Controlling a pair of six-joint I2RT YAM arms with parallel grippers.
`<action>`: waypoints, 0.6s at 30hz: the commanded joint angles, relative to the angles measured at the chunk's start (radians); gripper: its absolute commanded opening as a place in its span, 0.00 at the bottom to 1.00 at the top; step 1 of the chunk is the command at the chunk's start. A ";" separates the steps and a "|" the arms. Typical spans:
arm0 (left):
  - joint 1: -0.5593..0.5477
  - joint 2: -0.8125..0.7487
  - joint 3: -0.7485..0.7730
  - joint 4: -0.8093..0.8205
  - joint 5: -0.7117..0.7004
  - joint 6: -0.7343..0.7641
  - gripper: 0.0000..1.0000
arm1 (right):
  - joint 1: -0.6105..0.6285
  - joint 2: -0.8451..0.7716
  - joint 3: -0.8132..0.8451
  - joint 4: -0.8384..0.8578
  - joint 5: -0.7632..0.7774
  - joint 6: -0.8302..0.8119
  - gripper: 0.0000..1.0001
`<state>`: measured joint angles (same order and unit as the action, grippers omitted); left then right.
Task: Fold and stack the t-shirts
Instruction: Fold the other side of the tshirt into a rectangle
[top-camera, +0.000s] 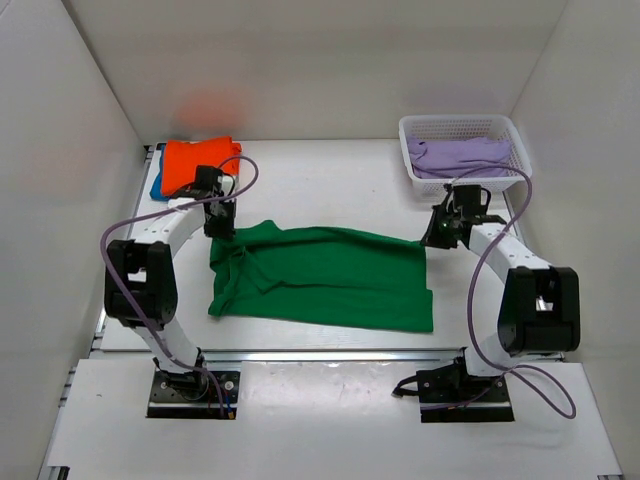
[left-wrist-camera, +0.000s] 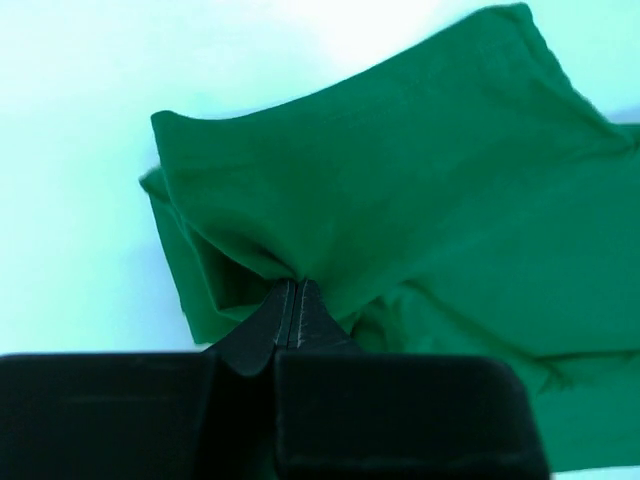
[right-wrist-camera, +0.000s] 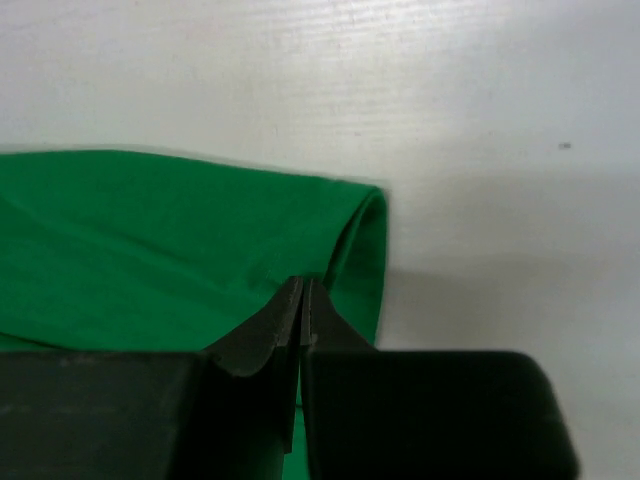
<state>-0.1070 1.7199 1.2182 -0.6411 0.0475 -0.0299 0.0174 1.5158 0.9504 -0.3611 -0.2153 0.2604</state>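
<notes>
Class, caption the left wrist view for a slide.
Left claw pinches a bunched fold of the green t-shirt.

The green t-shirt (top-camera: 320, 280) is one plain deep green, with no print. The orange t-shirt (top-camera: 198, 162) is bright and plain, and a blue t-shirt (top-camera: 157, 186) shows at its edge. The basket (top-camera: 505, 128) is white with a fine lattice pattern, and the cloth (top-camera: 460, 155) in it is pale lilac. My left gripper (left-wrist-camera: 295, 285) and right gripper (right-wrist-camera: 303, 285) are black. The table (top-camera: 330, 190) is white.
</notes>
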 joint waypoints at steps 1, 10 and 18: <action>0.015 -0.108 -0.071 0.047 -0.008 0.013 0.00 | -0.007 -0.081 -0.076 0.062 -0.027 0.002 0.00; 0.041 -0.223 -0.174 0.049 -0.028 0.027 0.00 | -0.042 -0.197 -0.191 0.056 -0.035 0.004 0.00; 0.046 -0.350 -0.250 0.051 -0.034 0.025 0.00 | -0.043 -0.232 -0.237 0.045 -0.029 0.002 0.00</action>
<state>-0.0731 1.4460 0.9951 -0.5995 0.0322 -0.0154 -0.0227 1.3121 0.7303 -0.3424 -0.2447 0.2653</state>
